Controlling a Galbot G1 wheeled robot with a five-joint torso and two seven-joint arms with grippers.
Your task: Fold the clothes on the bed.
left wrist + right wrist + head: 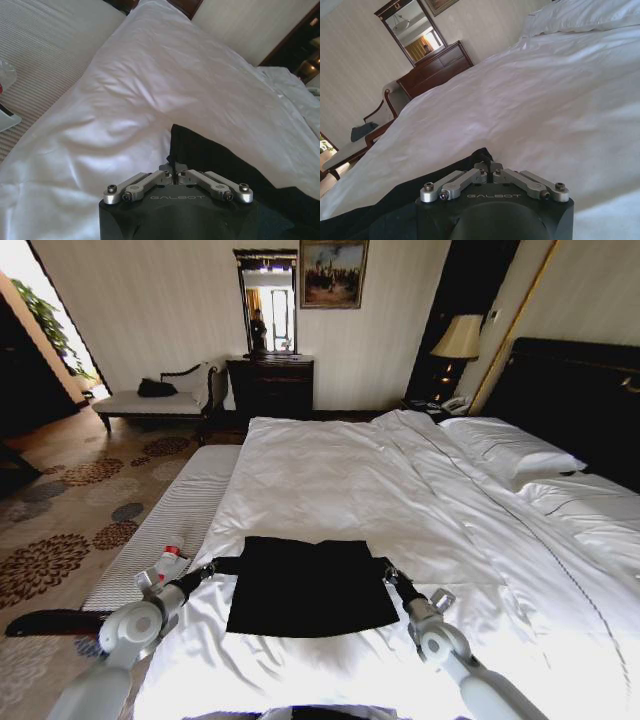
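The clothes, a black T-shirt [310, 585], lie flat on the near part of the bed's white duvet [330, 480], with no lettering showing. My left gripper [212, 567] is at the shirt's left edge and my right gripper [388, 571] at its right edge. In the left wrist view the left gripper [173, 172] is shut, pinching the black cloth [220, 160]. Black fabric [420, 200] is likewise caught in the shut right gripper [487, 170] in the right wrist view.
White pillows [510, 445] and a dark headboard [580, 390] are at the far right. A pale striped pad [165, 520] runs along the bed's left side, with a small red-and-white bottle [170, 561] on it. A chaise [160, 400] and dresser [270, 385] stand by the far wall.
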